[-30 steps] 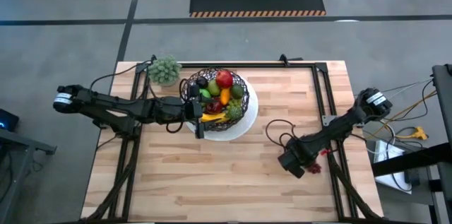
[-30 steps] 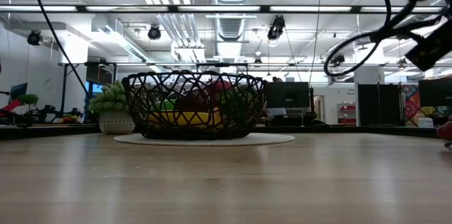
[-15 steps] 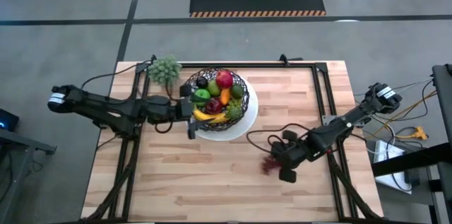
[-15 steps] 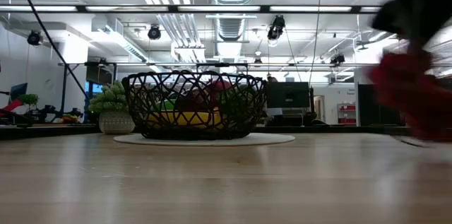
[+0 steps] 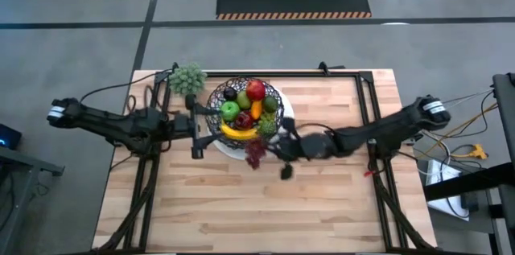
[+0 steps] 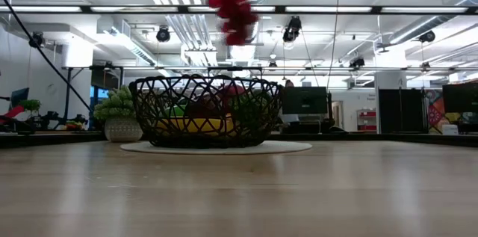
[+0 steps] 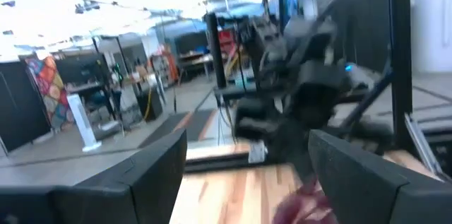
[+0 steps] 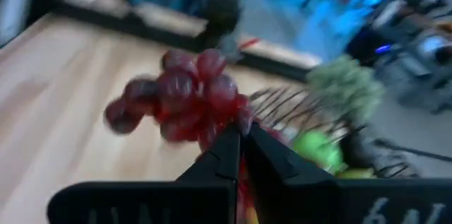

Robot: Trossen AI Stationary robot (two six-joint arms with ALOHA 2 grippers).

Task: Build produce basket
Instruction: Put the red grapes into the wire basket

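While the left arm lies stretched along the table's left side, its left gripper sits just beside the basket with both dark fingers spread and nothing between them. On to the basket itself: a round bowl of black woven wire, see-through, standing on a flat white plate on the pale wooden table. Inside it, a curved yellow banana, a glossy green apple and a smooth red apple. Rightward, the right gripper has its fingers clamped on a knobbly bunch of dark red grapes, hanging at the basket's near rim, clear of the table
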